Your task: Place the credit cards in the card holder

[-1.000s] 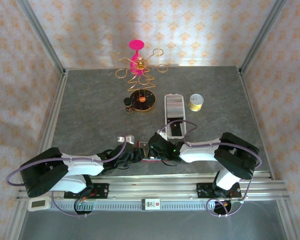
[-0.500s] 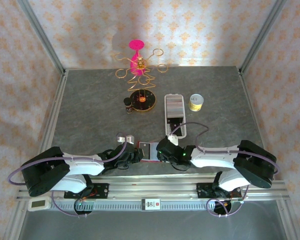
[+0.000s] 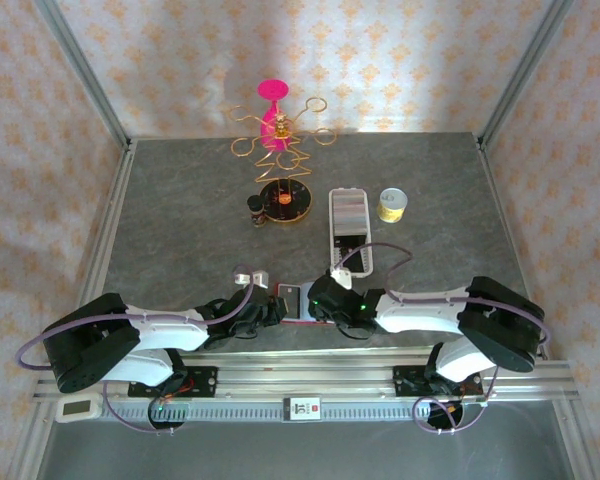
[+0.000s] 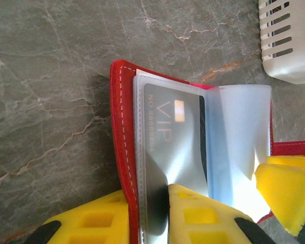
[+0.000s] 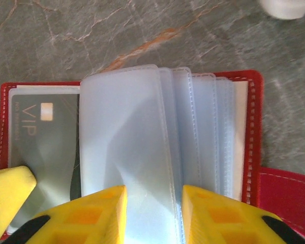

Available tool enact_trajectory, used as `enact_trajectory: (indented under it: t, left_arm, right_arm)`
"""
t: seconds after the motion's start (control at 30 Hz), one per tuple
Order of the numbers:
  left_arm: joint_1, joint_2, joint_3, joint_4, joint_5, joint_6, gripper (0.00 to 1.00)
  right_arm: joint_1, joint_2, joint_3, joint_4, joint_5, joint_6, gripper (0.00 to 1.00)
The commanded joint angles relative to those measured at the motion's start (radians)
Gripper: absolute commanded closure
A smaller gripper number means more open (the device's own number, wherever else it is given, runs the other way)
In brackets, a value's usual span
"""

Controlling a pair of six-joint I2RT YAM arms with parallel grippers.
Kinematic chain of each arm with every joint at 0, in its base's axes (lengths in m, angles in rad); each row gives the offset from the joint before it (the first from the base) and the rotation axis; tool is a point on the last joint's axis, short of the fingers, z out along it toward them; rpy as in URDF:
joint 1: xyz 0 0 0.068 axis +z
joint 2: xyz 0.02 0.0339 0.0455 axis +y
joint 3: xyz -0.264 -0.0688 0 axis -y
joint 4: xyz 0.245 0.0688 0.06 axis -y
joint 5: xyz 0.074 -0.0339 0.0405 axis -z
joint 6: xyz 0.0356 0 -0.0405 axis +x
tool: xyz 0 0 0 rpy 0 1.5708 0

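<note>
Red leather-like card holder is held opened; grey VIP card is seated in clear pocket, clamped by left claw. Right claw, shut earlier, is now parted around pocket leaves.

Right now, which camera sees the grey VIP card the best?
The left wrist view: the VIP card sits big and central, lettering readable. The right wrist view shows it at the left edge, partly hidden by pocket flaps. In the top view it is a tiny grey patch.
</note>
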Motion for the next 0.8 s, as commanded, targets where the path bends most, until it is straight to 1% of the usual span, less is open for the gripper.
enact_trajectory:
  t: [0.0,0.07,0.17,0.33,0.53,0.77]
  left_arm:
    - [-0.008,0.009,-0.013,-0.020,-0.025,-0.001,0.80]
    - [-0.009,0.006,-0.015,-0.021,-0.027,-0.001,0.79]
    - [-0.008,0.006,-0.017,-0.017,-0.027,-0.005,0.79]
    - [-0.009,0.007,-0.018,-0.016,-0.025,-0.004,0.79]
    - [-0.008,0.008,-0.023,-0.008,-0.024,-0.006,0.79]
    - [-0.010,0.008,-0.025,-0.002,-0.024,-0.007,0.79]
  right_arm:
    - [0.003,-0.056,0.015,-0.116,0.097,0.009,0.66]
    - [0.003,-0.082,0.014,-0.130,0.100,0.008,0.65]
    - [0.004,-0.092,0.005,-0.099,0.066,0.003,0.65]
    - [0.004,-0.041,-0.001,-0.026,0.006,-0.005,0.67]
    - [0.004,0.024,0.012,-0.018,-0.010,-0.016,0.67]
    - [0.006,0.039,-0.002,0.034,-0.046,-0.007,0.66]
